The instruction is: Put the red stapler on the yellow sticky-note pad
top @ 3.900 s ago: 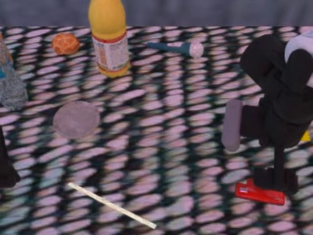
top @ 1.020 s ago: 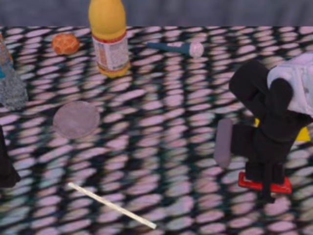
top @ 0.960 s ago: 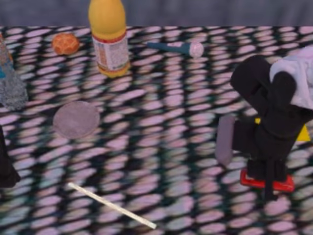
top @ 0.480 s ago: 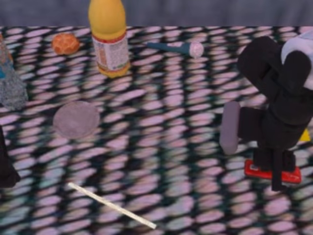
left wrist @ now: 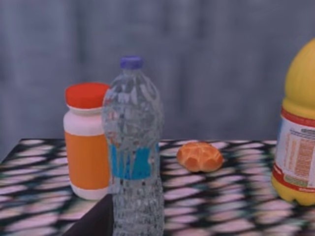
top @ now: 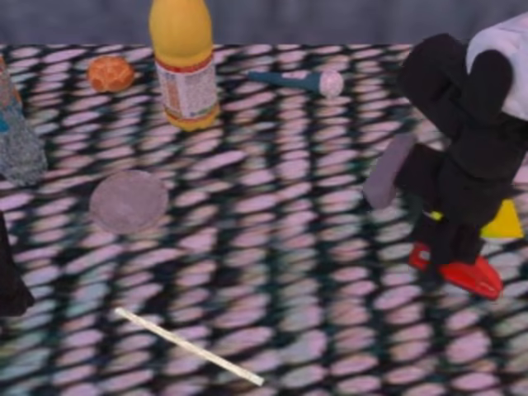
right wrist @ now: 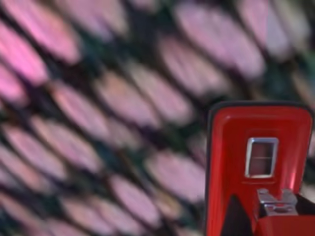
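The red stapler (top: 472, 277) hangs slantwise at the right side of the table, with my right gripper (top: 452, 254) shut on its middle. In the right wrist view the red stapler (right wrist: 258, 162) fills the lower corner, its metal plate showing, above the patterned cloth. The yellow sticky-note pad (top: 502, 223) lies flat just behind the stapler. My right arm hides the middle of the pad, so only its right part and a bit of its left edge show. My left arm (top: 8, 280) stays parked at the left edge.
A tall orange-yellow bottle (top: 183, 62), a bread roll (top: 110, 73) and a teal microphone (top: 299, 80) stand along the back. A clear water bottle (left wrist: 135, 147) and an orange jar (left wrist: 87, 142) are at far left. A grey disc (top: 129, 200) and a pale stick (top: 188, 346) lie left of centre.
My right gripper has carried the stapler away from the front edge toward the yellow pad. The stapler has turned from lying level across the view to slanting.
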